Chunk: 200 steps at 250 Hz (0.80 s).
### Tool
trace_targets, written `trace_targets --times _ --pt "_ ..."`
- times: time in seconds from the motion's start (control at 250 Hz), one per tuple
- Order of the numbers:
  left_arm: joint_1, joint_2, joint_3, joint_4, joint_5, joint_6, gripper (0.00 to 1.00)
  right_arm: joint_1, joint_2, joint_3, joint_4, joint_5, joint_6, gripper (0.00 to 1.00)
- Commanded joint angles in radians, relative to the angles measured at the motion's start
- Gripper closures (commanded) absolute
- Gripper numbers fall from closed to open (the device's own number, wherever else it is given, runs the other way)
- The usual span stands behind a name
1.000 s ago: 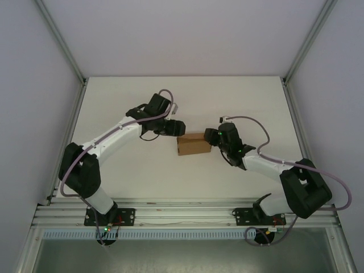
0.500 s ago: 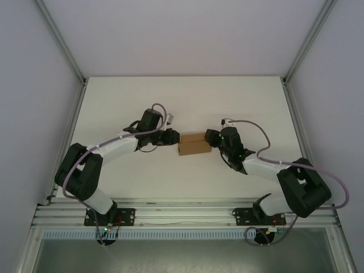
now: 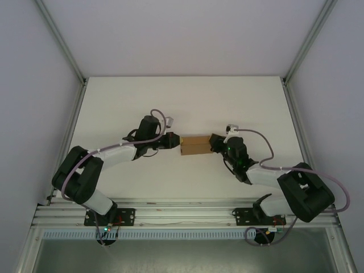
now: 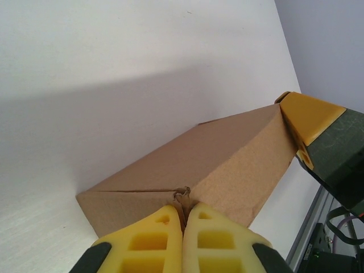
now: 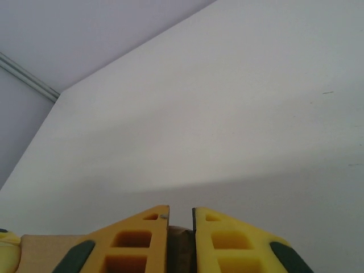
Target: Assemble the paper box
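Observation:
The paper box [image 3: 195, 145] is a small brown cardboard box lying in the middle of the white table [image 3: 187, 102]. My left gripper [image 3: 177, 141] meets its left end. In the left wrist view my left gripper [image 4: 183, 211] is shut, pinching a crumpled cardboard tab at the near corner of the paper box [image 4: 216, 153]. My right gripper [image 3: 215, 142] meets the box's right end. In the right wrist view my right gripper [image 5: 180, 219] stands narrowly closed with a brown piece of the paper box [image 5: 180, 245] between its fingers.
Metal frame posts [image 3: 298, 54] and pale walls enclose the table on three sides. The aluminium rail [image 3: 182, 215] carrying both arm bases runs along the near edge. White table surface lies bare behind and in front of the box.
Both grippers have closed on the box's ends. The left arm has swung down and stretched toward the left end, and the box has shifted slightly right.

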Motion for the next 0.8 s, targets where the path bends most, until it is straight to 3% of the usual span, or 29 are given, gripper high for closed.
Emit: trace_targets --times 0.0,0.132,0.316,0.384,0.416,0.448,0.46,0.536,0.664,0.712,0.795 --pt "-0.012 0.021 -0.025 -0.199 -0.096 0.043 0.81 0.001 -0.011 -0.049 -0.286 -0.002 -0.033 0.79" --pt "-0.012 0.0 0.069 -0.264 -0.143 0.07 0.67 0.001 -0.072 0.023 -0.414 0.024 -0.057 0.73" --pt "-0.007 0.005 0.216 -0.369 -0.186 0.098 0.41 -0.002 -0.126 0.154 -0.587 0.072 -0.052 0.45" --pt "-0.004 0.0 0.259 -0.409 -0.203 0.118 0.34 -0.002 -0.139 0.203 -0.635 0.082 -0.065 0.39" --pt "-0.002 -0.003 0.279 -0.428 -0.212 0.122 0.27 -0.002 -0.144 0.228 -0.658 0.091 -0.068 0.37" --pt "0.003 -0.005 0.299 -0.45 -0.223 0.131 0.03 -0.003 -0.146 0.254 -0.687 0.101 -0.073 0.34" --pt "0.005 -0.005 0.307 -0.457 -0.227 0.134 0.0 -0.008 -0.147 0.264 -0.697 0.105 -0.077 0.33" --pt "0.023 -0.006 0.355 -0.506 -0.261 0.146 0.0 -0.003 -0.146 0.329 -0.755 0.108 -0.116 0.27" --pt "0.076 -0.019 0.4 -0.533 -0.304 0.16 0.0 -0.004 -0.138 0.428 -0.831 0.042 -0.332 0.05" --pt "0.107 -0.028 0.407 -0.532 -0.306 0.16 0.0 -0.004 -0.131 0.47 -0.874 -0.044 -0.471 0.0" --pt "0.165 -0.037 0.409 -0.532 -0.311 0.157 0.0 -0.004 -0.101 0.562 -1.012 -0.251 -0.739 0.0"
